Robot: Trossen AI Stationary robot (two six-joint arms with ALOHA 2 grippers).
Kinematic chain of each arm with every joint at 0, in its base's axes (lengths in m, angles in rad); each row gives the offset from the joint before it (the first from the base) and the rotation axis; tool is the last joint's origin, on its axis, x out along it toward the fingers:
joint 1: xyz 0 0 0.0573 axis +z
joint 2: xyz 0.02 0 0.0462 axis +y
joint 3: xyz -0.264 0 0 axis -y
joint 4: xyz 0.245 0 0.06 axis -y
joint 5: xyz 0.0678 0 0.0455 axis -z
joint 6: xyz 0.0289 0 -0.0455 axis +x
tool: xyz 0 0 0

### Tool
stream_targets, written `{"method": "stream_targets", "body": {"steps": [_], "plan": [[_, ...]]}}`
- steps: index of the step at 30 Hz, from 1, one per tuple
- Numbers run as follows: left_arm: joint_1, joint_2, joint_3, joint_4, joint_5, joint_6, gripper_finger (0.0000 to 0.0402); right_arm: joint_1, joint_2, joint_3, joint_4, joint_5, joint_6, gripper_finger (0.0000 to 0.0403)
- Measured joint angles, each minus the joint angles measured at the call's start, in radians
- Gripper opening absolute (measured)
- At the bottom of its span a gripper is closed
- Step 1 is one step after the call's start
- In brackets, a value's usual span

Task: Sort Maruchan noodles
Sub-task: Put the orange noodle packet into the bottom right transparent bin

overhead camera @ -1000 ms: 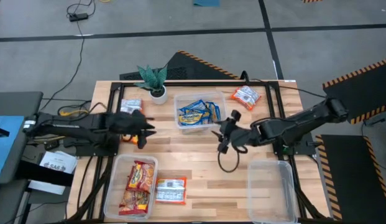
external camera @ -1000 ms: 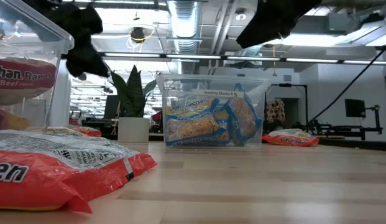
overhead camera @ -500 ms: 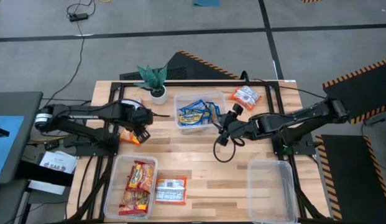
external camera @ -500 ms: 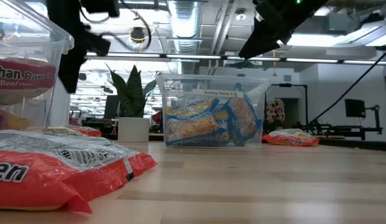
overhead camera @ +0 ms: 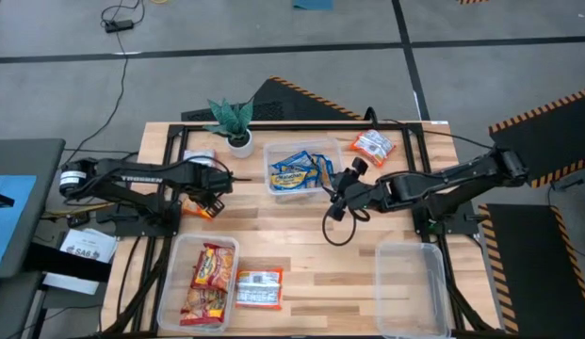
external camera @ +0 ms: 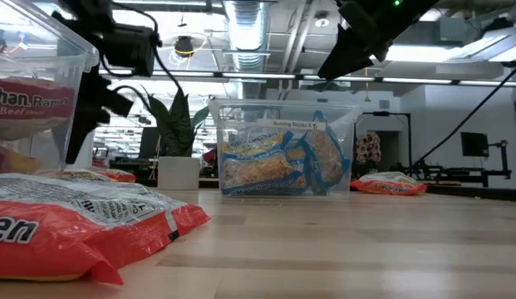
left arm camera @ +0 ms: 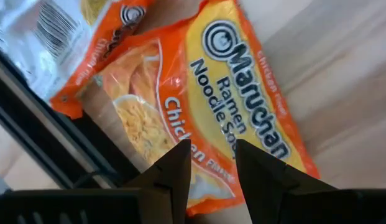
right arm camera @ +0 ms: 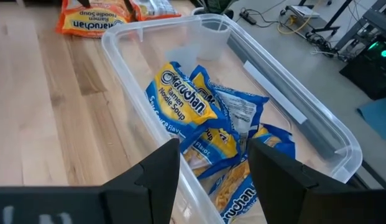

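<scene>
The left gripper [left arm camera: 212,163] hung directly over an orange chicken packet [left arm camera: 230,118] lying on the table [overhead camera: 301,245], its fingers parted with nothing between them. Just beyond that packet lay another orange packet [left arm camera: 74,43]. The right gripper [right arm camera: 212,163] hovered at the near wall of a clear tub [right arm camera: 143,93] holding blue packets [right arm camera: 186,106], its fingers spread and empty. Red packets [overhead camera: 207,278] sat in a second tub [overhead camera: 171,273].
</scene>
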Motion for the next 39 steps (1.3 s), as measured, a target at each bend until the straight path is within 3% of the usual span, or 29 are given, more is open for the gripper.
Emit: {"method": "stream_targets", "body": {"steps": [6,18,25,39], "plan": [[0.018,0.0,-0.079,0.087,-0.001,-0.041,0.0114,0.0,0.0,0.0,0.0,0.0,0.002,0.021],[0.019,0.0,-0.106,0.103,-0.13,-0.104,0.0114,0.0,0.0,0.0,0.0,0.0,0.002,0.021],[0.019,0.008,-0.111,0.129,-0.105,-0.113,0.0117,0.0,0.0,0.0,0.001,0.0,0.002,0.021],[0.014,0.156,-0.109,0.163,-0.129,-0.073,0.0108,0.0,0.0,0.0,-0.001,-0.002,0.02,0.021]]}}
